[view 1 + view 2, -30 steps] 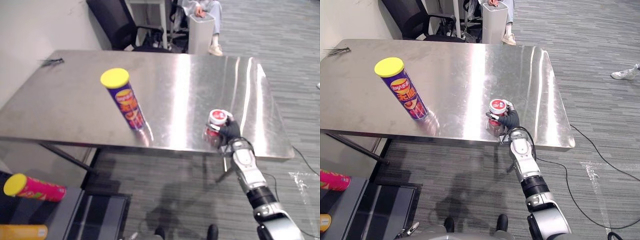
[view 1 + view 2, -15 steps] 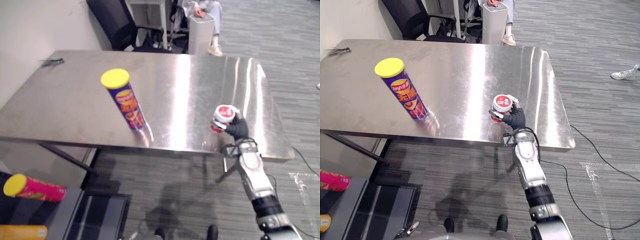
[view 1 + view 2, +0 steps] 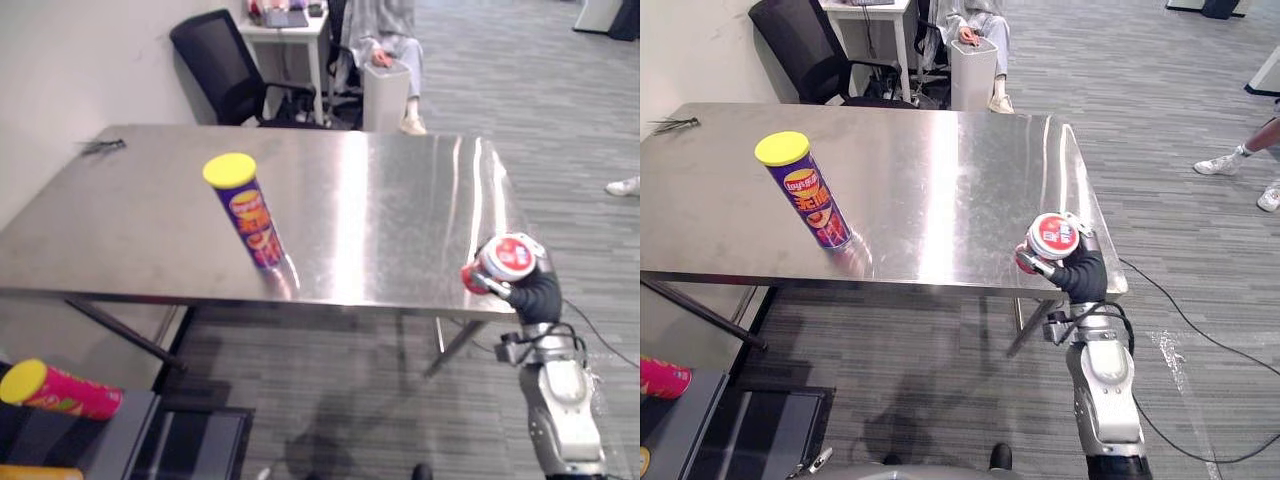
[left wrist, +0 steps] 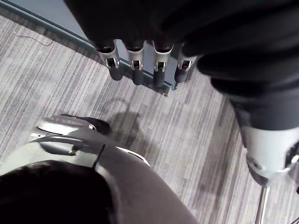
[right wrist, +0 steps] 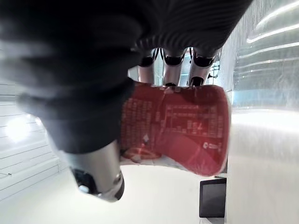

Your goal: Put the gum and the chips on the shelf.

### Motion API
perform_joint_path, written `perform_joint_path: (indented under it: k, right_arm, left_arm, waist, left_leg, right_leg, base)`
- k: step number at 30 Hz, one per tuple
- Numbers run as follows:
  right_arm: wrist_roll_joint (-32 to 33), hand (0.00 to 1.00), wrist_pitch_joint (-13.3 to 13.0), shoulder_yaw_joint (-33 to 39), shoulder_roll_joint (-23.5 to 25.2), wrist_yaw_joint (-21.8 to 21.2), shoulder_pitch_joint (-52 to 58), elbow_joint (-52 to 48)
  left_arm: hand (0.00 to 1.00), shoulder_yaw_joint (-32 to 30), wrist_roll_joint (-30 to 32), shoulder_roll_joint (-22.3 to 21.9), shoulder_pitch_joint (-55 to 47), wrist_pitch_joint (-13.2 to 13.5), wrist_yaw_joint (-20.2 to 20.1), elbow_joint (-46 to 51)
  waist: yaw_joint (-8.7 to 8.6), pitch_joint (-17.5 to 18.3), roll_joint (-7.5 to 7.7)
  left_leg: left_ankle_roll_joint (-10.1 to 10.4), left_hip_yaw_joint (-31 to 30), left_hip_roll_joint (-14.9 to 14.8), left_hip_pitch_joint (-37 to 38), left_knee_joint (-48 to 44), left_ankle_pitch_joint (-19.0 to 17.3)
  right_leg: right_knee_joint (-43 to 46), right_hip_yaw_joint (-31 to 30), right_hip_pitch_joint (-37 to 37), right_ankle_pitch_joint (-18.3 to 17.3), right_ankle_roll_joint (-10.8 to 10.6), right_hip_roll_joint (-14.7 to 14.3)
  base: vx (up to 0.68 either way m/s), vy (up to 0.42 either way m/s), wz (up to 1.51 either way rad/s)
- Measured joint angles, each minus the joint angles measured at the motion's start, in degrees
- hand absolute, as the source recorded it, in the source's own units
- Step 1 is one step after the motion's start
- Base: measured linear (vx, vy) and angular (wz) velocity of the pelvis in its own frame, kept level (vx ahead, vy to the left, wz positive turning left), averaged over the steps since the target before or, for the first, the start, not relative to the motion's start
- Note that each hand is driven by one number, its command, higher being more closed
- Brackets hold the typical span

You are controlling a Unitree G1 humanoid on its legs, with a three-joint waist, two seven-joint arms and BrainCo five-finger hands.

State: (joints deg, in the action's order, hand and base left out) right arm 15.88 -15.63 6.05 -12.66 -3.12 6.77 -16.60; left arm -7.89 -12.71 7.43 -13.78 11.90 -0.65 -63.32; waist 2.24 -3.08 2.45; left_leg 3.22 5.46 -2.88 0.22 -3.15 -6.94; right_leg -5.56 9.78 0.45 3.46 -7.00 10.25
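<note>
A red gum tub with a white lid point(image 3: 505, 260) is held off the table by my right hand point(image 3: 535, 295), near the front right corner of the steel table point(image 3: 380, 200). In the right wrist view the fingers and thumb are curled round the gum tub point(image 5: 187, 130). A tall purple chips can with a yellow lid point(image 3: 248, 215) stands upright near the table's front edge, left of centre. My left hand point(image 4: 137, 70) hangs over the carpet with straight fingers and holds nothing. The low grey shelf point(image 3: 130, 430) shows at the lower left.
A pink can with a yellow lid point(image 3: 60, 390) stands on the shelf. A black office chair point(image 3: 225, 60) and a seated person behind a white bin point(image 3: 385, 85) are beyond the table. A small dark item point(image 3: 100, 147) lies at the far left corner.
My right hand has lifted the gum tub off the table and carried it right, towards the front corner. The camera has shifted too. The chips can has stayed put.
</note>
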Motion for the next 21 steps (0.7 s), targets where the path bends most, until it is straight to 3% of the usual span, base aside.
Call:
perform_joint_path:
  k: [5, 9, 11, 12, 13, 15, 16, 18, 21]
  right_arm:
    - [0.5, 1.0, -0.2, 4.8, 2.0, 0.1, 2.7, -1.8]
    - [1.0, 1.0, -1.1, 3.1, 3.0, 0.2, 2.6, -1.7]
    - [1.1, 1.0, -1.1, 1.8, 3.0, 0.4, 0.6, -1.4]
    - [1.1, 1.0, -1.2, 1.7, 3.0, 0.9, -1.2, -1.3]
    - [1.0, 1.0, -1.2, 1.8, 3.0, 1.3, -2.0, -1.3]
    - [1.0, 1.0, -1.7, 3.2, 2.8, 2.4, -6.3, -1.1]
    - [0.9, 1.0, -2.1, 3.8, 2.4, 2.9, -7.2, -0.8]
    - [0.9, 1.0, -2.1, 6.1, 2.2, 4.3, -8.0, -0.4]
    - [0.5, 1.0, -2.2, 7.9, 2.1, 5.4, -6.2, -0.8]
  left_arm:
    - [0.0, -1.5, -0.1, -0.2, 0.1, -0.1, -0.7, -0.1]
    - [0.0, -1.4, -0.6, -0.4, 0.9, 0.0, -1.0, 0.7]
    - [0.0, -1.1, -0.7, -0.4, 1.1, 0.0, -1.1, 1.6]
    - [0.0, -0.9, -0.7, -0.7, 1.1, -0.1, -1.0, 2.5]
    - [0.0, -0.9, -0.7, -0.8, 1.0, -0.1, -1.0, 3.0]
    - [0.0, -1.6, -0.7, -0.1, 2.9, -0.4, -0.7, 1.3]
    - [0.0, -1.5, -0.7, -0.4, 3.4, -0.4, -0.7, 1.3]
    - [0.0, -1.4, -1.0, -0.7, 3.0, -1.0, -0.9, 1.2]
    - [0.0, -1.6, -2.8, -0.7, 2.0, -1.3, -1.2, 1.3]
  waist:
    - [-0.81, 0.0, 0.06]
    - [-0.55, -1.2, -0.9]
    - [-0.31, -2.1, -0.9]
    - [-0.01, -2.6, -2.07]
    - [0.07, -2.6, -2.12]
    - [0.07, -2.9, -1.43]
    - [-0.37, -3.7, -1.47]
    - [-0.38, -4.7, -1.6]
    - [-1.04, -4.0, -2.59]
  left_leg:
    - [0.0, -3.2, 0.1, -0.3, -2.2, 0.0]
    - [0.6, -9.1, -0.5, -6.9, -10.6, -2.0]
    - [1.3, -12.0, -0.4, -9.7, -12.3, -1.4]
    - [1.8, -14.4, -0.8, -11.8, -11.7, 0.0]
    - [2.1, -15.3, -0.7, -12.0, -9.5, 1.6]
    - [-4.9, -1.0, -6.6, -12.7, -4.9, 1.5]
    - [-5.7, 2.4, -8.0, -14.1, -8.1, 1.0]
    - [-6.7, 12.6, -11.1, -16.4, -24.2, 0.4]
    - [-5.8, 18.2, -13.6, -12.0, -31.1, -2.0]
  right_leg:
    - [6.4, 2.6, -0.3, -3.6, 0.3, 0.8]
    - [12.7, 7.7, -1.7, -7.0, 1.2, 0.9]
    - [16.0, 10.6, -3.1, -8.4, 1.9, 1.0]
    - [18.7, 13.1, -4.7, -9.7, 3.5, 0.8]
    - [18.9, 13.9, -4.9, -10.3, 4.4, 0.2]
    - [14.8, 20.9, -3.3, -9.7, 5.0, 0.2]
    - [15.2, 23.2, -3.1, -9.9, 5.6, 1.3]
    - [17.4, 30.1, -1.4, -10.7, 6.3, 4.9]
    - [17.9, 38.1, 0.8, -10.4, 5.9, 7.8]
  base:
    - [-0.04, -0.005, 0.33]
    - [-0.15, -0.047, 0.69]
    - [-0.16, -0.058, 0.93]
    - [-0.14, -0.069, 0.91]
    - [-0.25, -0.19, 1.2]
    - [-0.22, -0.21, 1.51]
    - [-0.21, -0.081, 1.67]
    - [-0.16, -0.052, 1.5]
    - [-0.06, 0.014, 1.47]
